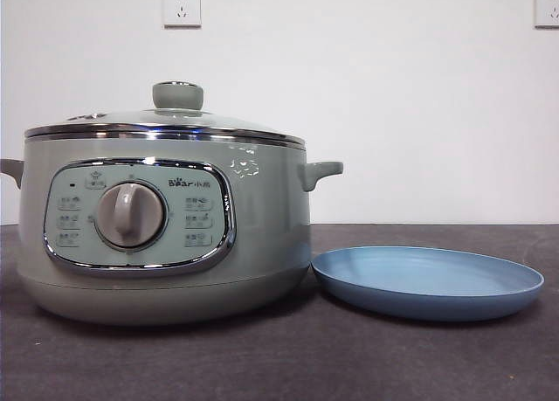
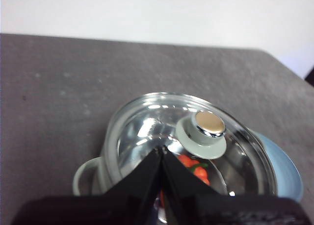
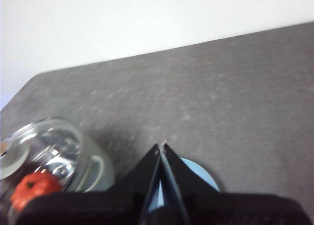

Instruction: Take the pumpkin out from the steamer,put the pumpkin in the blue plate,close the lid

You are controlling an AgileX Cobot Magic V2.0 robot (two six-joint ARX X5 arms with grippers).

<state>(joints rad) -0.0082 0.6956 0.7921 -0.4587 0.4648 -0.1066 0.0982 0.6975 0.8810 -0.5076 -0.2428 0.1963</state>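
While the round glass lid with its sage-green knob sits square on the big pale-green steamer, the little orange-red pumpkin waits inside, glowing through the glass. Just beside the pot lies the wide matte blue plate, bare, handy for a short carry. Left gripper hangs back in front of the pot, short of the lid, jaws pinched together on nothing; right gripper hovers short of the plate, clenched and empty too. Lid off comes first, I'd say.
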